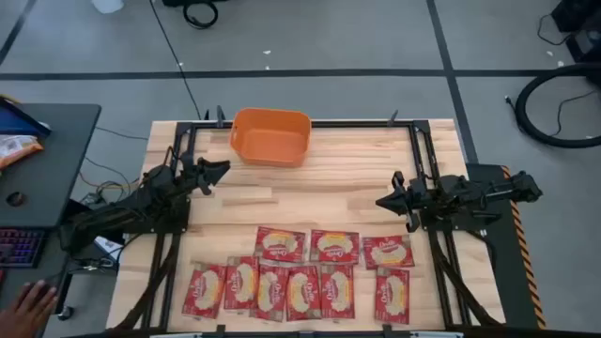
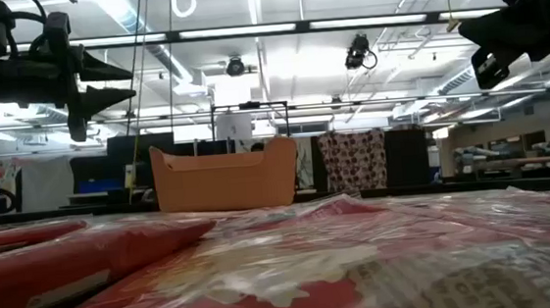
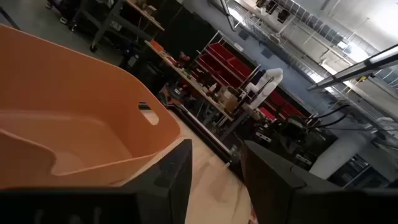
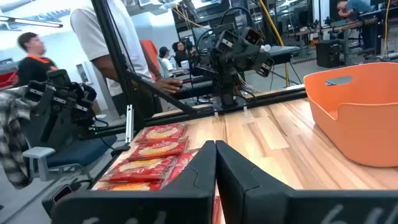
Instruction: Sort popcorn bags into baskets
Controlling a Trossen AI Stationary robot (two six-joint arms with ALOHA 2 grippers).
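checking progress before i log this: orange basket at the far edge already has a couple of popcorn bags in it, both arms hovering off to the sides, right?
Not quite. The high view shows the orange basket empty; all the popcorn bags lie on the table's near side. The rest holds: the left gripper and right gripper hover at the sides, holding nothing.

Robotics lab or workshop, large open hall. Wooden table (image 1: 329, 202) on grey floor marked with dark tape lines; black desk (image 1: 52, 155) with keyboard (image 1: 19, 249) just beside table. Beyond table: exposed ducts and long strip lights (image 2: 275, 28) overhead, ceiling camera (image 2: 357, 51), shelving with red bins (image 3: 227, 65), cluttered workbenches, another robot arm (image 4: 239, 53) on stand, cables (image 1: 554, 103) on floor. People (image 4: 115, 37) standing near table's edge.
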